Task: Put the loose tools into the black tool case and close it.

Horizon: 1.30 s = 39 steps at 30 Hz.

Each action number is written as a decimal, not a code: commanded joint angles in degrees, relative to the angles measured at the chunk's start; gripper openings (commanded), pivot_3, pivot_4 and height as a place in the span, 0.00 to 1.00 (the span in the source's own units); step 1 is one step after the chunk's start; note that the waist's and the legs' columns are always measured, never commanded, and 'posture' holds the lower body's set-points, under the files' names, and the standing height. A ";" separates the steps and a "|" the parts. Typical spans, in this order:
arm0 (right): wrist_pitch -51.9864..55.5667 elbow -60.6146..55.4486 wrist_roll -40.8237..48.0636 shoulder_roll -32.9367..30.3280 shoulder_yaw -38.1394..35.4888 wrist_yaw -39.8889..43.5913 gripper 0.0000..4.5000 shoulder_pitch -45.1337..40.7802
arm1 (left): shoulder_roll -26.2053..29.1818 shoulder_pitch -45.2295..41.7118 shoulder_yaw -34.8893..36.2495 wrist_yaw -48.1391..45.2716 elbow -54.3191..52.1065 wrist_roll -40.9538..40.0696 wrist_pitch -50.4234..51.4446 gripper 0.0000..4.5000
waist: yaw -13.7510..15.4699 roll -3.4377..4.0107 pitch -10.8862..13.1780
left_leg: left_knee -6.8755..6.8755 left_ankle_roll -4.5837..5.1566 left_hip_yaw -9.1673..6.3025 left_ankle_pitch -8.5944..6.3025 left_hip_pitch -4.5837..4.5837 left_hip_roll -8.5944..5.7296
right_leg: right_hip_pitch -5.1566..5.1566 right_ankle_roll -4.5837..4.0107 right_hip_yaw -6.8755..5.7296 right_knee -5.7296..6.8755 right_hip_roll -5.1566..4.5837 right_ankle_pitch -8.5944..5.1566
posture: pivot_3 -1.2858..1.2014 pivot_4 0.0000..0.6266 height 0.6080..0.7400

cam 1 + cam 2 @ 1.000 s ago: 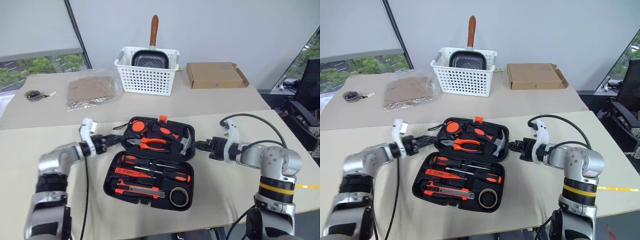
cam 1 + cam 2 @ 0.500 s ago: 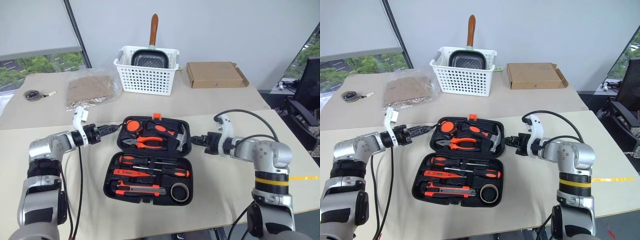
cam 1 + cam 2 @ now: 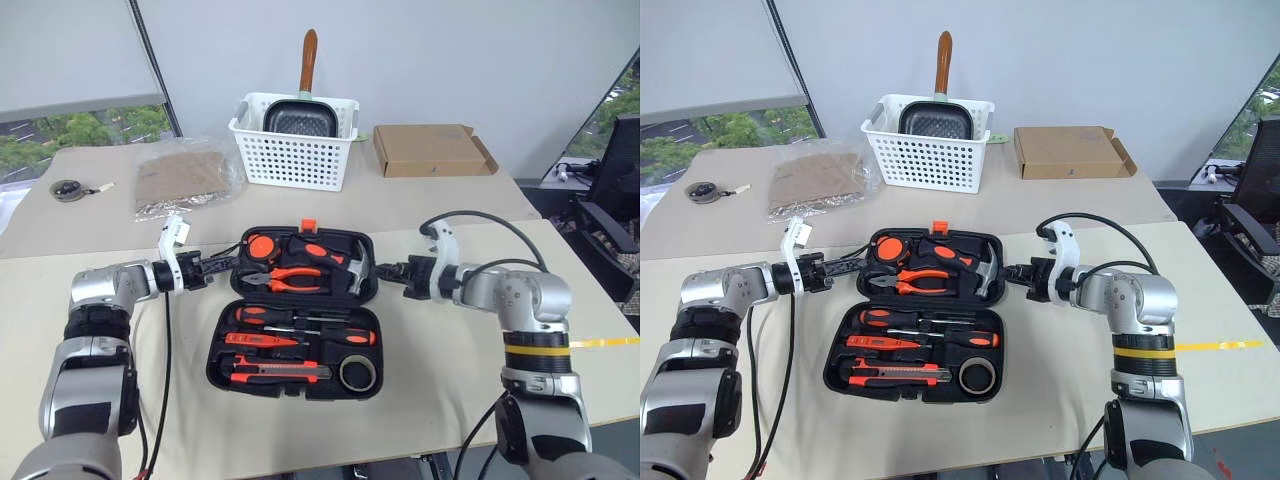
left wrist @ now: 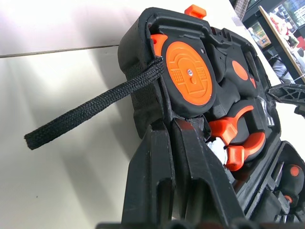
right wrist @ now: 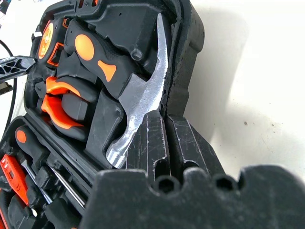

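Note:
The black tool case (image 3: 222,360) lies open on the table. In its near half rest two screwdrivers (image 3: 300,316) (image 3: 345,338), a slim orange tester (image 3: 258,340), a utility knife (image 3: 280,373) and a tape roll (image 3: 358,373). The far half (image 3: 366,290) holds pliers, a hammer and a tape measure and is tilted slightly up, with its orange latch (image 3: 308,226) on top. My left gripper (image 3: 234,265) is shut, its tips at this half's left rim (image 4: 167,121) beside the cord loop (image 4: 90,112). My right gripper (image 3: 384,268) is shut, its tips against the right rim (image 5: 164,114) by the hammer head.
On the far table stand a white perforated basket (image 3: 293,155) with a pan, a flat cardboard box (image 3: 430,148), a plastic bag of brown sheets (image 3: 180,178) and a small round object (image 3: 68,188). An office chair (image 3: 610,200) stands to the right.
My left gripper's fingers have closed. Both grippers are against the sides of the case's far half, the right one having moved left with the case.

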 commanded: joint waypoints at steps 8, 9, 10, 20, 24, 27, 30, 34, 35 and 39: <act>-17.54 7.18 -3.02 2.67 -0.81 2.47 0.00 -7.96 | -3.00 -4.03 1.68 -0.51 -0.09 1.49 -10.77 0.02 | 0.57 -0.01 0.02 | 0.06 0.01 -0.01 0.03 -0.10 -0.06 | -0.02 -0.02 -0.04 -0.02 -0.05 0.02 | 0.52 0.24 0.70; -18.96 8.43 -3.55 2.75 -0.53 2.97 0.00 -8.49 | -3.51 -4.45 1.82 0.27 0.14 1.90 -11.93 0.02 | 0.70 -0.01 0.02 | 0.08 -0.01 -0.01 0.05 -0.14 -0.07 | -0.02 -0.07 -0.06 -0.04 -0.05 0.05 | 0.52 0.24 0.70; -20.87 10.45 -4.32 2.96 -0.34 3.33 0.00 -9.36 | -4.12 -5.21 2.17 0.99 0.38 1.97 -13.03 0.02 | 0.78 -0.01 0.02 | 0.09 -0.06 -0.01 0.08 -0.17 -0.08 | -0.02 -0.10 -0.07 -0.04 -0.06 0.08 | 0.52 0.24 0.70; -40.23 19.64 -11.27 3.62 2.49 10.65 0.00 -12.04 | -7.41 -6.98 4.19 7.62 -1.69 4.48 -26.51 0.02 | 0.15 -0.02 0.02 | 0.04 -0.27 0.10 0.22 -0.38 -0.19 | -0.05 -0.22 -0.12 -0.10 -0.05 0.33 | 0.52 0.24 0.70; -48.39 13.54 -15.36 1.72 6.79 15.24 0.00 -5.79 | -6.87 0.41 2.96 6.42 -9.14 6.94 -38.20 0.02 | 0.04 -0.01 0.02 | -0.02 -0.30 0.26 0.22 -0.50 -0.18 | -0.16 -0.19 -0.19 -0.16 -0.04 0.31 | 0.52 0.24 0.70; -58.25 8.79 -19.60 0.74 9.78 16.41 0.00 0.03 | -6.70 5.69 2.28 8.72 -12.20 10.44 -50.11 0.02 | 0.17 -0.01 0.02 | -0.06 -0.36 0.34 0.18 -0.43 -0.15 | -0.11 -0.10 -0.21 -0.17 -0.04 0.25 | 0.52 0.24 0.70; -69.75 6.69 -23.37 1.16 10.34 14.88 0.00 4.40 | -6.87 10.71 1.45 11.73 -15.62 14.18 -60.85 0.02 | 0.10 -0.01 0.02 | -0.02 -0.36 0.35 0.18 -0.24 -0.11 | 0.05 -0.08 -0.18 -0.17 -0.05 0.23 | 0.52 0.24 0.70; -80.40 5.67 -26.00 1.45 10.20 13.49 0.00 9.03 | -6.67 17.71 1.25 12.43 -18.09 15.25 -68.14 0.02 | 0.17 -0.01 0.02 | 0.01 -0.35 0.21 0.17 0.00 -0.07 | 0.07 0.03 0.00 -0.18 -0.10 0.17 | 0.52 0.24 0.70; -82.77 5.96 -26.78 1.19 10.22 13.33 0.00 9.99 | -6.55 19.00 1.39 12.52 -18.35 15.12 -69.00 0.02 | 0.21 -0.01 0.02 | 0.02 -0.34 0.21 0.17 0.06 -0.05 | 0.10 0.12 0.01 -0.16 -0.10 0.11 | 0.52 0.24 0.70; -94.23 8.84 -31.00 -0.35 10.22 12.07 0.00 13.53 | -5.93 22.33 2.24 13.45 -18.36 14.81 -71.87 0.02 | 0.26 -0.01 0.02 | 0.03 0.02 0.22 0.00 0.26 0.02 | 0.22 0.14 0.03 -0.10 -0.09 0.10 | 0.52 0.24 0.70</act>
